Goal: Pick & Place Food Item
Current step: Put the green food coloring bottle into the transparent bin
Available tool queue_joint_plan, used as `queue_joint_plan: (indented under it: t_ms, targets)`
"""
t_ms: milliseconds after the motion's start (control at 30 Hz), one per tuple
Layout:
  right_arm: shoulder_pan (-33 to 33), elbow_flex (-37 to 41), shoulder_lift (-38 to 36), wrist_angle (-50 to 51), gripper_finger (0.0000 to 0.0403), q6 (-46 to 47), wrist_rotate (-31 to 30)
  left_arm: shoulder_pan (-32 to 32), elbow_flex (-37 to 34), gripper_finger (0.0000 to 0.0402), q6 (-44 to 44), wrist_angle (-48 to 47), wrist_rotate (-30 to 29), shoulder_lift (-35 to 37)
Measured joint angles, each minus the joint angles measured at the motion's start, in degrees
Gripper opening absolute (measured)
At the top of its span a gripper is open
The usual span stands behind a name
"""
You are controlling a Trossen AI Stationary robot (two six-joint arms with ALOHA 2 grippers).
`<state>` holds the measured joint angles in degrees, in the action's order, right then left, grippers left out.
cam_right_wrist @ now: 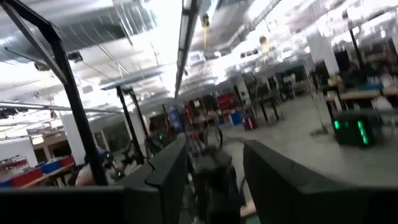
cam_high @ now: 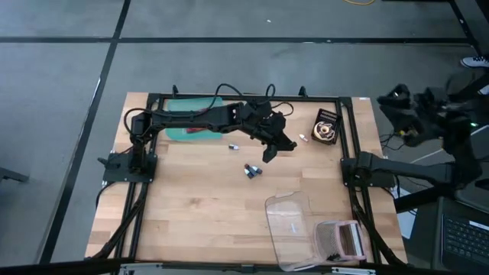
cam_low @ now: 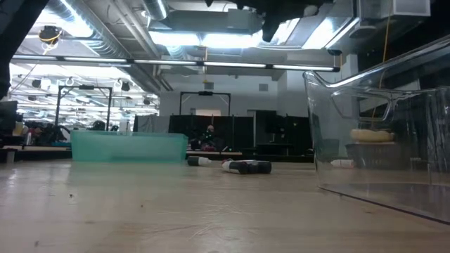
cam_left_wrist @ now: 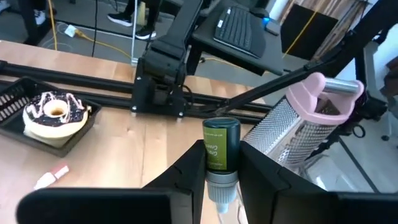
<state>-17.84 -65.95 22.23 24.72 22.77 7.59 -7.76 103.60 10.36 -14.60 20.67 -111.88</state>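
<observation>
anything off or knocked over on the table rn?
The clear plastic container stands upright near the table's front edge, beside the pink-handled metal grater. The left gripper holds a small dark green, white-capped bottle aloft. Small bottles lie loose mid-table.

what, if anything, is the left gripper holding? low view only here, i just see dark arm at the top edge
observer: a small dark green bottle with a white cap, clamped in the left gripper; the left wrist view shows it.
operator: where's the food item then
observer: a chocolate-iced donut lies in a black tray near the table's right rail, in the high view.
operator: and the right arm
observer: the right gripper is beyond the table's right edge, facing the room, over nothing on the table.
</observation>
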Motion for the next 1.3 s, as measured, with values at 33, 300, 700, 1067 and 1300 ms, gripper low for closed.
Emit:
queue_joint_plan:
  t_ms: [33, 300, 700, 1067, 1300]
  targets:
    - [0.0, 0.0, -1.5, 2.0, 0.0156, 0.3, -0.1, 0.1, 0.1, 0.0072, -0.2, 0.0, 0.3, -0.5]
    - [-0.2, 0.1, -7.2, 32.7, 0.0155, 16.7, -8.2, 2.3, 0.1, 0.0072, -2.9, 0.6, 5.0, -4.8]
    - [-1.3, 7.4, -7.4, 13.9, 0.0155, -0.7, 6.6, 10.0, -0.1, 0.0072, -0.1, 7.4, 13.5, -12.8]
    - [-1.3, 7.8, -7.4, 13.4, 0.0155, 2.1, 7.0, 13.8, 0.0, 0.0082, 4.8, 13.7, 14.0, -18.1]
    - [-1.3, 7.8, -7.4, 9.7, 0.0155, 0.4, 8.9, 14.2, 0.1, 0.0144, 5.8, 15.5, 14.3, -21.3]
